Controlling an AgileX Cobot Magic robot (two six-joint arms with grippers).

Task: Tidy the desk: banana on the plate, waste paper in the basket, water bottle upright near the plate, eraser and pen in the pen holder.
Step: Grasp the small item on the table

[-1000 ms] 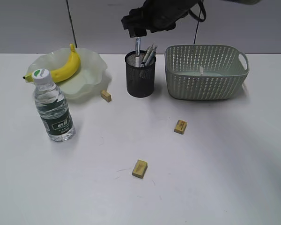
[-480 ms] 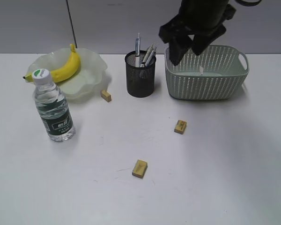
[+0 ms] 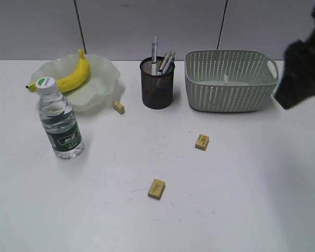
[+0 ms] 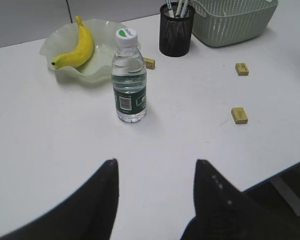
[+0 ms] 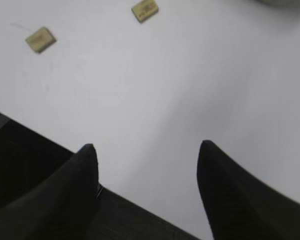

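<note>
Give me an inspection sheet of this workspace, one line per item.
Surface: white desk, bare toward the near edge.
Job's things: banana lies in the plate; water bottle stands upright in front of the plate; pens stand in the pen holder; basket holds something pale, unclear what.
Clutter: three small yellowish erasers loose on the desk, one beside the plate.
Grippers: left gripper open, empty, above the desk; right gripper open, empty, over the desk's edge.
Cables: nothing seen.
Surroundings: grey panelled wall behind the desk.
</note>
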